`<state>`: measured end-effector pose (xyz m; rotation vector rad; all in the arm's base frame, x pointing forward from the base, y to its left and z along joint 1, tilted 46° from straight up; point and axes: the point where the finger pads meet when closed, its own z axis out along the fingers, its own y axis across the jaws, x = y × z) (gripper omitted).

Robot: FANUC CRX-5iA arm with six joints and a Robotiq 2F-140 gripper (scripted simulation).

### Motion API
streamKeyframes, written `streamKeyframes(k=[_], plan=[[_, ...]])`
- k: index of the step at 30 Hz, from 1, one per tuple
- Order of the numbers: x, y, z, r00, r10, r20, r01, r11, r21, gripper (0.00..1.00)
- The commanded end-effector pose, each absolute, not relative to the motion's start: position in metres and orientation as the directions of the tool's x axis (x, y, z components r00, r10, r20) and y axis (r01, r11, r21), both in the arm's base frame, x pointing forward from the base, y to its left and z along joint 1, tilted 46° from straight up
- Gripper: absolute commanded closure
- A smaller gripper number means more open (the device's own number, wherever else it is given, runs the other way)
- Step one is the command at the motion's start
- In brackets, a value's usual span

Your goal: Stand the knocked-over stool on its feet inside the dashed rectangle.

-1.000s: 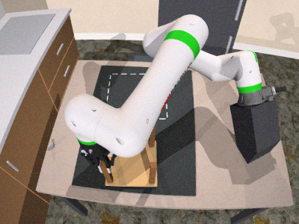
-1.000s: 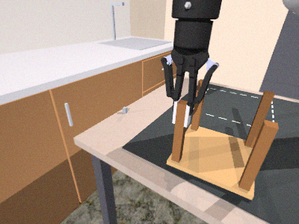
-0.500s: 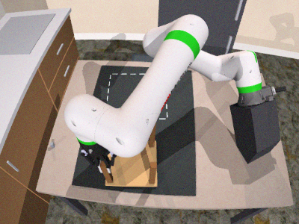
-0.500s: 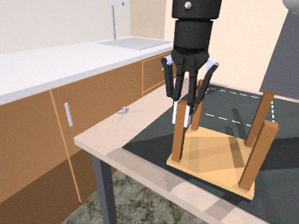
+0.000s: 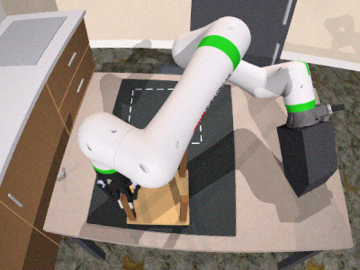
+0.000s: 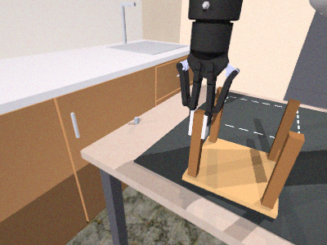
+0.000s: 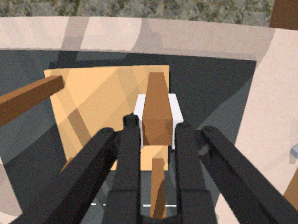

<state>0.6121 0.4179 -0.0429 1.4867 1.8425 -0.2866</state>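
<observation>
A wooden stool (image 6: 233, 167) lies upside down on a dark mat (image 6: 311, 196) on a beige table (image 6: 123, 147), its square seat flat on the mat and its four legs pointing up. A black gripper (image 6: 199, 124) reaches straight down from above and is clamped on the top of one leg (image 6: 197, 143), the one at the seat's corner nearest the wooden cabinet (image 6: 37, 163).

The side view shows this best: the white pads (image 6: 190, 122) sit against either side of the leg's upper end, and the stool's other legs lean slightly outward. It also shows a white countertop (image 6: 61, 69) with a sink and tap along the wall, and a small grey object (image 6: 136, 120) on the bare table near the mat's edge.

The overhead view gives the layout that the side view lacks. The white arm (image 5: 180, 112) with green bands stretches across the table from a dark pedestal (image 5: 310, 157) at the right and hides much of the mat. A dashed rectangle (image 5: 131, 108) is marked on the far part of the mat, partly under the arm. The stool (image 5: 157, 211) sits near the table's front edge, outside that rectangle. The gripper (image 5: 121, 191) is mostly tucked under the arm's wrist here.

The wrist view looks down between the black fingers. The brown leg (image 7: 156, 110) stands squeezed between two white pads (image 7: 140, 117), with the pale seat (image 7: 100, 105) below it, a second leg (image 7: 30, 97) slanting in from the left, and the table's front rim beyond.
</observation>
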Motion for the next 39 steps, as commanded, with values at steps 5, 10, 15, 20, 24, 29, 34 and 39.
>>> streamKeyframes(k=[5, 10, 15, 20, 24, 29, 34, 39], plan=[[0.612, 0.419, -0.041, -0.067, 0.764, -0.642, 0.914, 0.305, 0.269, 0.9], [0.612, 0.419, -0.04, -0.079, 0.781, -0.619, 0.914, 0.305, 0.268, 0.9], [0.611, 0.419, -0.039, -0.089, 0.795, -0.601, 0.914, 0.305, 0.268, 0.9], [0.608, 0.417, -0.028, -0.101, 0.812, -0.575, 0.914, 0.305, 0.269, 0.9], [0.603, 0.416, -0.009, -0.109, 0.82, -0.562, 0.914, 0.305, 0.268, 0.9], [0.603, 0.415, -0.006, -0.14, 0.856, -0.498, 0.914, 0.305, 0.268, 0.9], [0.599, 0.412, 0.008, -0.149, 0.866, -0.477, 0.914, 0.305, 0.269, 0.9], [0.596, 0.408, 0.026, -0.176, 0.892, -0.417, 0.914, 0.306, 0.267, 0.9]])
